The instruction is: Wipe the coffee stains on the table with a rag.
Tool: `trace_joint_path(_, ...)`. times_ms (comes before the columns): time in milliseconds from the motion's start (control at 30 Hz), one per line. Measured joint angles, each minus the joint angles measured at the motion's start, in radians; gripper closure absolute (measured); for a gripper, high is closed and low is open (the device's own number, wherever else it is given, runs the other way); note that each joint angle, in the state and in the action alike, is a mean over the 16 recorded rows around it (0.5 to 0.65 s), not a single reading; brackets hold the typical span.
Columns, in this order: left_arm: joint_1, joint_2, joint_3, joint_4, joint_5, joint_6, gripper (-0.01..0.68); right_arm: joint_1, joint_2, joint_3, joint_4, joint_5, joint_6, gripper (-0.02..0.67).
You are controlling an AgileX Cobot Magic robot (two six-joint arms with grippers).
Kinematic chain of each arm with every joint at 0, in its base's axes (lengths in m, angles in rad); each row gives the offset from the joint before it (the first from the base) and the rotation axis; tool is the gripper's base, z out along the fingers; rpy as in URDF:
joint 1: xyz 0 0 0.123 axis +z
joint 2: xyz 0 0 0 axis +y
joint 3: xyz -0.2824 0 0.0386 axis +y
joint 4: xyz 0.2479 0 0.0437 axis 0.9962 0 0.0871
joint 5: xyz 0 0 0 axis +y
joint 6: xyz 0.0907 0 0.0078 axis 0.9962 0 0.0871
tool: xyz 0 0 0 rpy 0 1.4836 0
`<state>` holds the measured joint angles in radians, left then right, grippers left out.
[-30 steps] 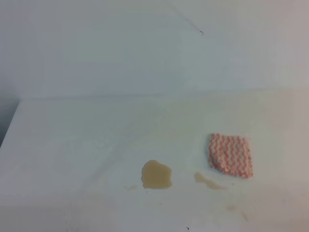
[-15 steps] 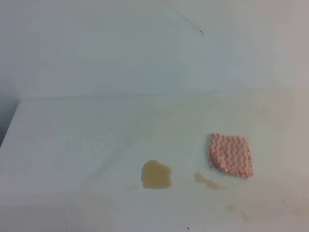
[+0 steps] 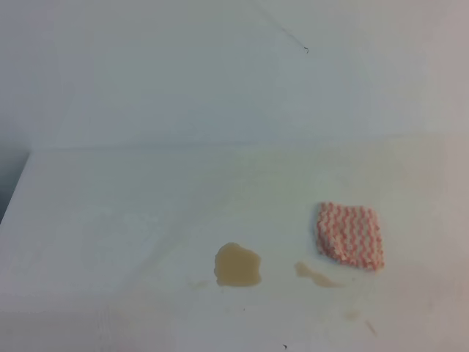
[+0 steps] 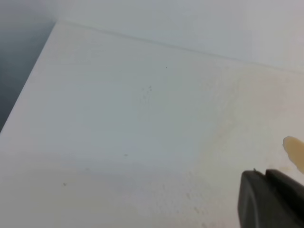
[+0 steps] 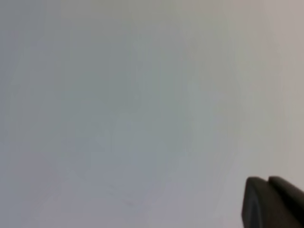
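The rag (image 3: 350,235), pink-and-white zigzag knit, lies flat on the white table (image 3: 110,220) at the right. The coffee stains sit in front of it: a rounded tan blob (image 3: 237,265) at centre and a smaller smear (image 3: 315,274) just left of the rag's front corner. Neither gripper shows in the exterior high view. In the left wrist view the left gripper (image 4: 265,175) shows as dark fingertips pressed together, with the blob's edge (image 4: 295,151) to their upper right. The right gripper (image 5: 267,181) looks the same, over a plain white surface.
A white wall (image 3: 183,73) rises behind the table, with a small dark mark (image 3: 306,50) on it. The table's left edge (image 3: 16,183) drops to a dark gap. Faint yellowish traces (image 3: 352,315) lie near the front right.
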<state>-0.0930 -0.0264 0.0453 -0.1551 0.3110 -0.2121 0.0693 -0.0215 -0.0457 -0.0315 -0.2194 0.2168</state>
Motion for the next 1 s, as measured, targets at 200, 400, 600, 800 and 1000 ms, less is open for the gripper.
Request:
trace_joint_path(200, 0.0, 0.0, 0.0, 0.0, 0.0, 0.0, 0.672, 0.0, 0.044, -0.134, 0.01, 0.084, 0.018, 0.652)
trace_joint_path(400, 0.0, 0.0, 0.0, 0.0, 0.0, 0.0, 0.672, 0.0, 0.181, -0.349, 0.011, 0.326, -0.025, 0.652)
trace_joint_path(600, 0.0, 0.0, 0.0, 0.0, 0.0, 0.0, 0.672, 0.0, 0.4, -0.559, 0.053, 0.6, -0.06, 0.652)
trace_joint_path(800, 0.0, 0.0, 0.0, 0.0, 0.0, 0.0, 0.672, 0.0, 0.604, -0.694, 0.139, 0.787, -0.07, 0.652)
trace_joint_path(1000, 0.0, 0.0, 0.0, 0.0, 0.0, 0.0, 0.672, 0.0, 0.751, -0.749, 0.271, 0.857, -0.161, 0.652)
